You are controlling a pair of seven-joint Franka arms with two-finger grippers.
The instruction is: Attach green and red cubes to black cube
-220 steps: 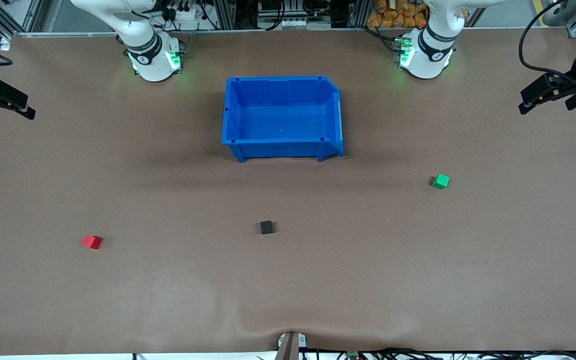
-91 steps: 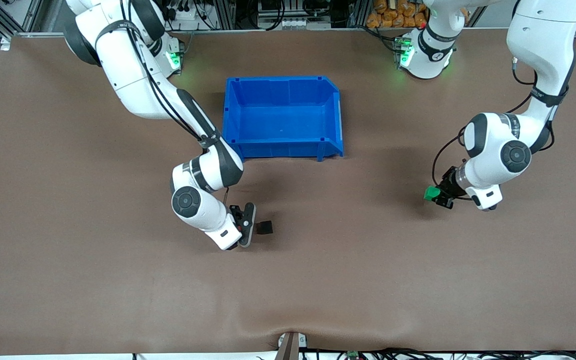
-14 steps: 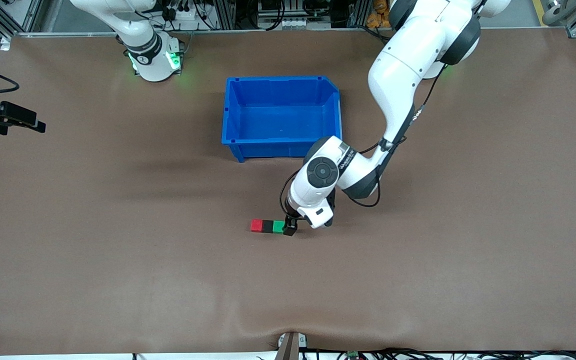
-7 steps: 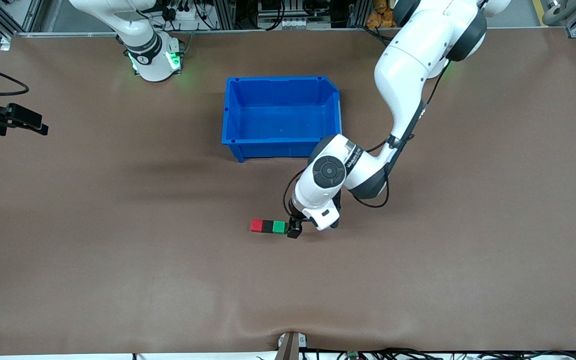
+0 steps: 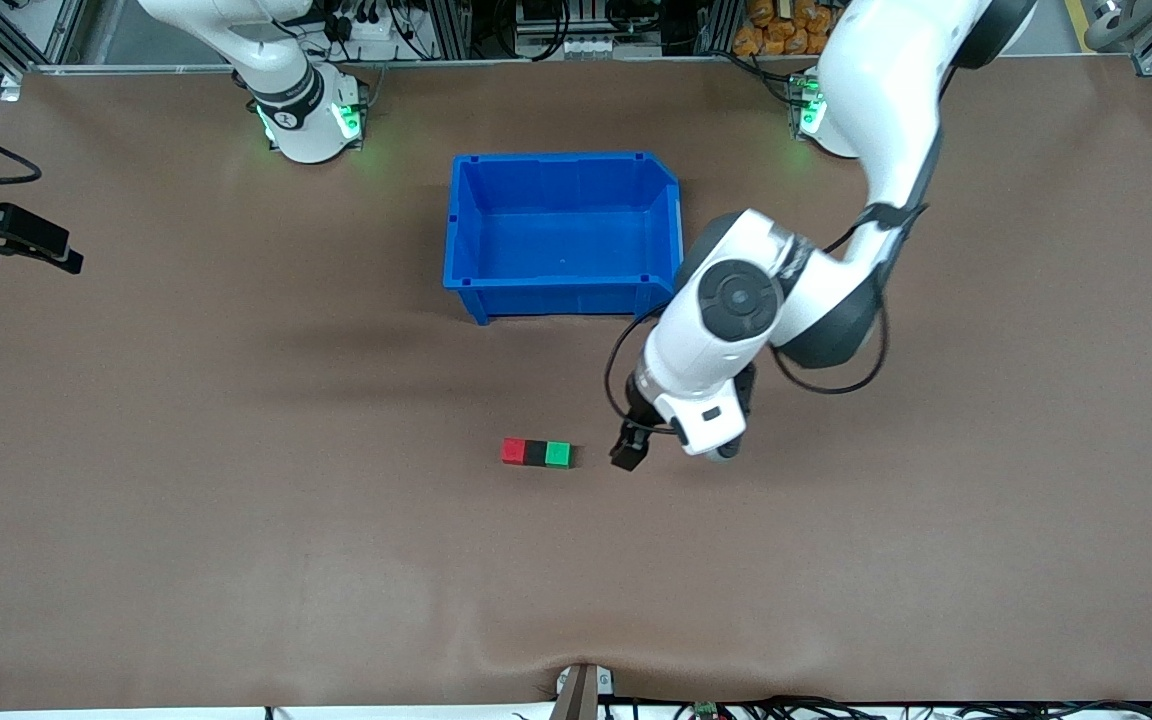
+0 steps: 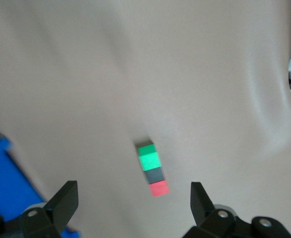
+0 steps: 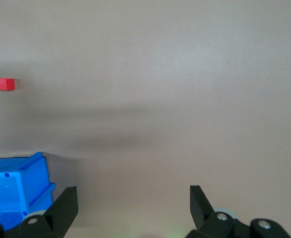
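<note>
- I see three cubes in one tight row on the counter: red cube, black cube, green cube, faces touching, black in the middle.
- The red one sits at the end toward the right arm, the green at the end toward the left arm.
- The row lies nearer the front camera than the blue bin, well apart from it.
- My left claw hangs over bare counter just beside the green end of the row and touches none of the cubes.
- From the left wrist camera the left claw is released, fingers spread wide with nothing between them; the green cube, black cube and red cube show below in a line.
- The right claw waits at the right arm's end of the counter, well apart from the cubes.
- The right wrist camera shows the right claw released and empty, with a corner of the blue bin and the red cube at the picture's edge.
</note>
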